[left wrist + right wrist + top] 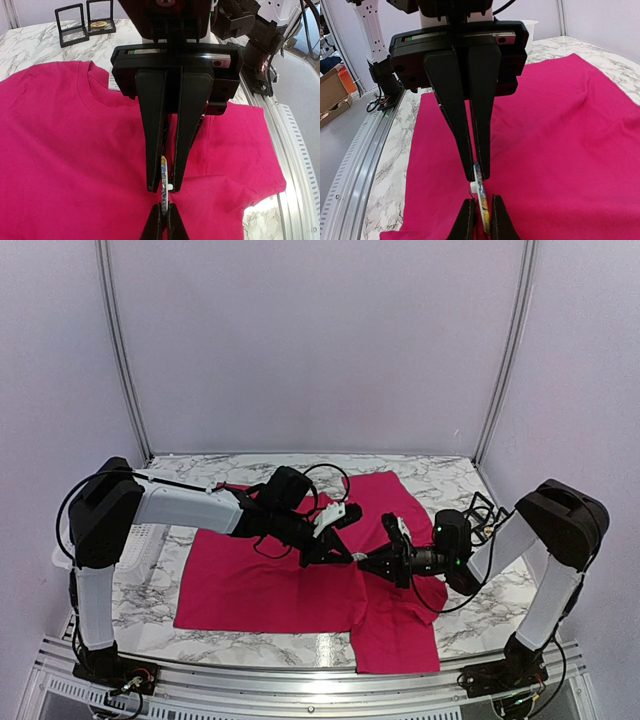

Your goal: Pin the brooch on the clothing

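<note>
The clothing [270, 590] is a crimson-pink T-shirt spread flat on the marble table, its collar and white neck label [113, 80] showing in the left wrist view. The brooch [164, 176] is a thin blue-and-gold disc seen edge-on with a small white clasp, held just above the shirt near its right sleeve. My left gripper [165, 187] is shut on one end of it. My right gripper [477, 176] meets it tip to tip from the opposite side, closing on the other end of the brooch [481, 192]. In the top view both grippers join at the brooch [357, 558].
Two black display frames [70, 25] stand on the marble beyond the shirt collar, one holding a gold piece [99, 23]. A white basket [140, 540] sits at the table's left edge. A metal rail [355, 165] runs along the near edge, with a cardboard box [332, 97] beyond it.
</note>
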`<state>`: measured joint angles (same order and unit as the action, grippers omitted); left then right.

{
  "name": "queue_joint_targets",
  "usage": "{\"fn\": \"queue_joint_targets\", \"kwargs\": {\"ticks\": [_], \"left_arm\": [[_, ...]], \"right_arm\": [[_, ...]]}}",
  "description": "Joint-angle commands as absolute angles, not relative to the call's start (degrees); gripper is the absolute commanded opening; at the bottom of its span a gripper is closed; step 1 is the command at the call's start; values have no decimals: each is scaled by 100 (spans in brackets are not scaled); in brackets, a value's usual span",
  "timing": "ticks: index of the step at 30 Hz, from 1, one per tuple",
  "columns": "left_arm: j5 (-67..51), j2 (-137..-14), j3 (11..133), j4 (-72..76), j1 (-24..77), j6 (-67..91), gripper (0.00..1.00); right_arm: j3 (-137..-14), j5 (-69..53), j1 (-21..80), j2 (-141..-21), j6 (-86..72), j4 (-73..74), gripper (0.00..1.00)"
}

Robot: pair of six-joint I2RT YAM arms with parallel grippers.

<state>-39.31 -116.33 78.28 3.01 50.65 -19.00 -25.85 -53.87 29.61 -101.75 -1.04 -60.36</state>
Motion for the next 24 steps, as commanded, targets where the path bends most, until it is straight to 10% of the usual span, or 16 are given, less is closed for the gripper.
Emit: {"fn": "queue_joint_targets", "kwargs": {"ticks": [1, 12, 24], "left_arm": [[-4010, -11603, 7990, 155, 5202, -2033, 0], [-3919, -11636, 8046, 9, 5256, -2166, 0], [-3810, -11609, 7935, 94, 5222, -2046, 0]], "right_arm": [[-3002, -5196, 2914, -10297, -349, -5697, 5], [-3627, -4827, 2904, -10356, -653, -4427, 2], [-2595, -4484, 2821, -10649, -2277, -7095, 0]]}}
